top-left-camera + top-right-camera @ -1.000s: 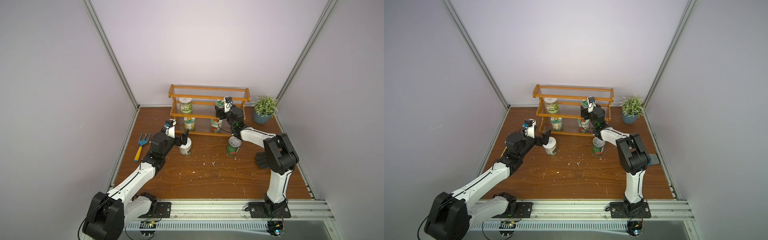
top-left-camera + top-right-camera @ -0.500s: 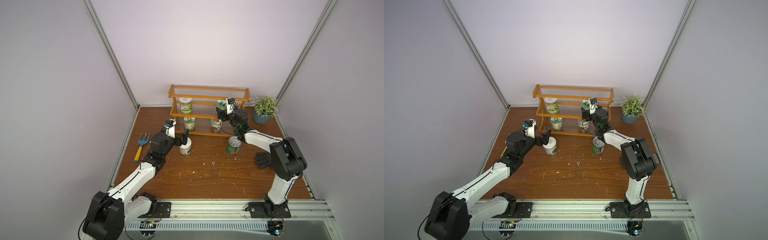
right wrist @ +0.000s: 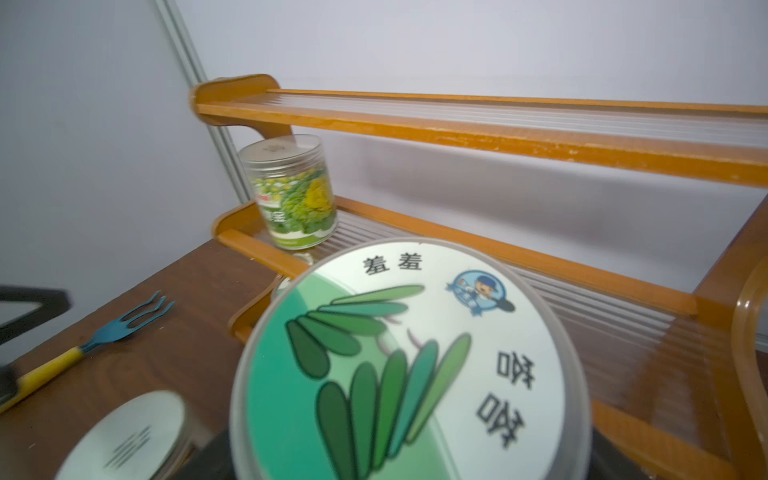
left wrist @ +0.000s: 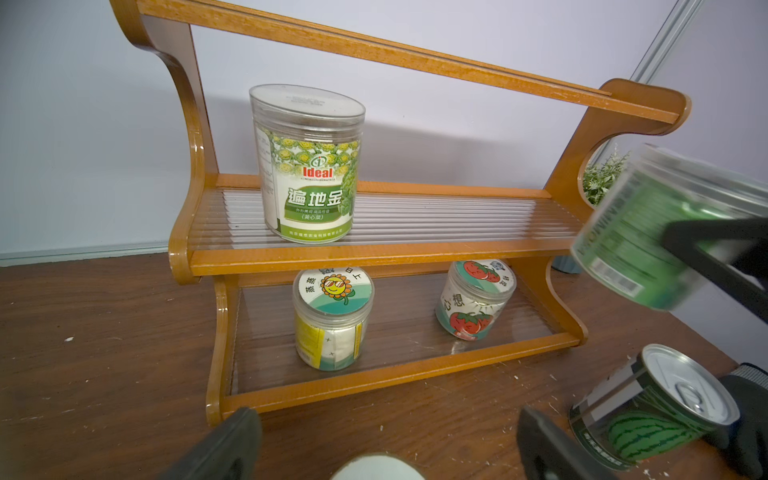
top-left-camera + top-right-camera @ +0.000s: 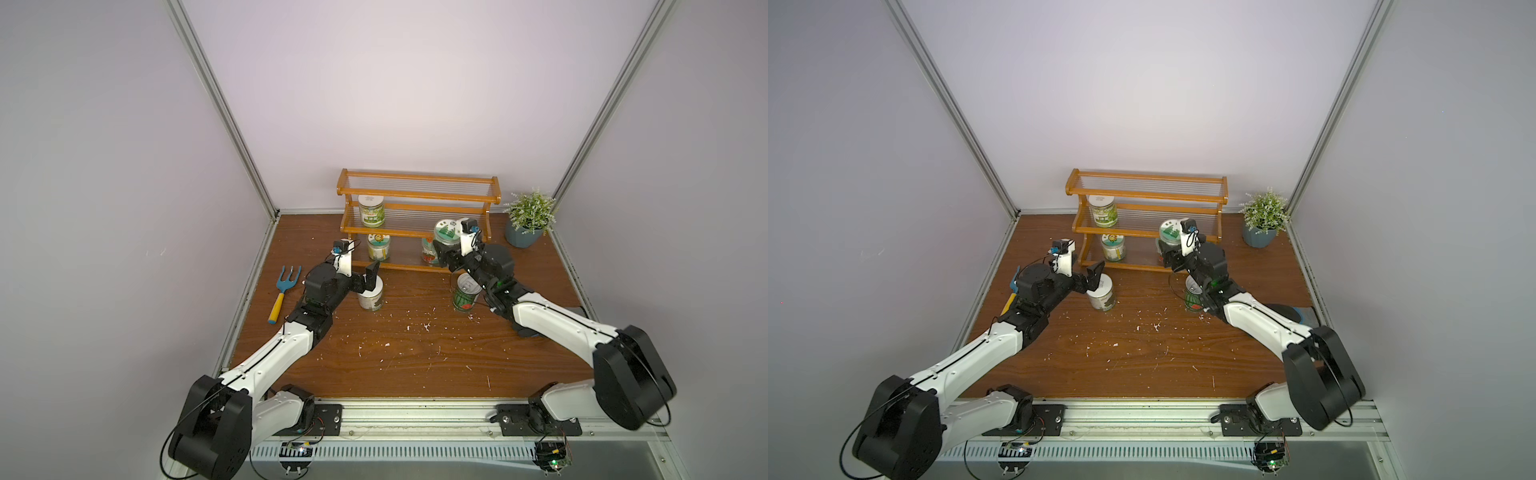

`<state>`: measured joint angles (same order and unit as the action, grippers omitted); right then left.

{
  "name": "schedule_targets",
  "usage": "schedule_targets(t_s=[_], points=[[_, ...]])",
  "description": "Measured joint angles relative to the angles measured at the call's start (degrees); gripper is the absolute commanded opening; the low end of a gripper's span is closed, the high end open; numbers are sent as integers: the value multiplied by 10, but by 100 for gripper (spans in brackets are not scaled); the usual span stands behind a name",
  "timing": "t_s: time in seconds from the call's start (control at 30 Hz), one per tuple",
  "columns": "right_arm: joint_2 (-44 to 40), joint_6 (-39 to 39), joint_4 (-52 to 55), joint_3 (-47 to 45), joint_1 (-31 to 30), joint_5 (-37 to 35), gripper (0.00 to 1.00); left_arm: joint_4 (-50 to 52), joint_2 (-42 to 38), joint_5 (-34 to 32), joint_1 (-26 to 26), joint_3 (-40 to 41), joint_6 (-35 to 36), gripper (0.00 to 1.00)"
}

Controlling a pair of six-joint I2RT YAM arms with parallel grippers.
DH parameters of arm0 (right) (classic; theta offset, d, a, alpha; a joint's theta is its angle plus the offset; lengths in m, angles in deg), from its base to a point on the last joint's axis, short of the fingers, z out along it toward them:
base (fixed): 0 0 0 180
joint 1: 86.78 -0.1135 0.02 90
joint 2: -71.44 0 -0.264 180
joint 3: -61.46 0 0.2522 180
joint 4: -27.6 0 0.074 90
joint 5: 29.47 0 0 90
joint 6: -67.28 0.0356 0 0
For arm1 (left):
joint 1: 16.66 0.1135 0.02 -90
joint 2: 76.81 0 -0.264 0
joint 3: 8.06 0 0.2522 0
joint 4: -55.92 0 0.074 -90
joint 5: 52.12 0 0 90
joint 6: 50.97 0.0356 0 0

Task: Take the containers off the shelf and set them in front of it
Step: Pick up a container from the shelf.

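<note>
In the right wrist view, the clear jar with a green-leaf lid (image 3: pixel 409 365) is cut off by the picture's edge, and its body is hidden beneath the lid. In the left wrist view, that jar is blurred and cut off, and only a sliver of the tall white-lidded can (image 4: pixel 376 467) is shown. In a top view, the blue garden fork with a yellow handle (image 5: pixel 1015 281) is largely hidden behind the left arm (image 5: pixel 984 353).
</note>
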<state>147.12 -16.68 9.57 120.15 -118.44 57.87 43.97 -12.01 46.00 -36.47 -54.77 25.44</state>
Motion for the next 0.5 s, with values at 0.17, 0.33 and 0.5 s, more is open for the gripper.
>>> schedule_targets(t_s=[0.17,0.33,0.5], points=[[-151,16,43,-70,-38,1,69,-3,0,5,0,0,-3,99],[-269,33,89,-132,-63,0,69,-9,0,7,0,0,-9,99],[-337,54,141,-203,-96,-16,68,-11,-1,7,0,0,-12,99]])
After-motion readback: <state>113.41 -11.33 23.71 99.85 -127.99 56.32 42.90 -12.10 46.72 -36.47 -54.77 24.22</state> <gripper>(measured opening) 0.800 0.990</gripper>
